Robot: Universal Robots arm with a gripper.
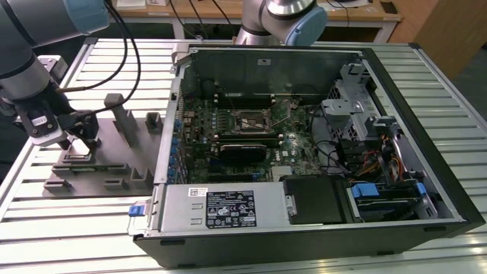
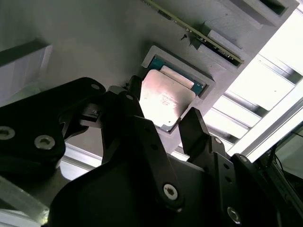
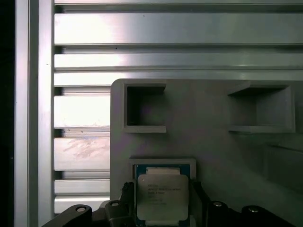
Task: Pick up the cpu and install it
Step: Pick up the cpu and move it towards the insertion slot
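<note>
The cpu, a small square chip with a silvery top plate, is at a grey-rimmed pocket of the grey fixture tray, at the exterior view's left. My gripper stands low over that pocket. In both wrist views its two black fingers stand on opposite sides of the chip, and the gripper is part open around the cpu. The chip sits in the pocket. The motherboard's square socket lies inside the open computer case.
The open computer case fills the middle and the exterior view's right, with a power supply along its near side. Upright posts rise from the tray beside my gripper. Two empty square recesses sit in the tray. A ribbed metal table lies underneath.
</note>
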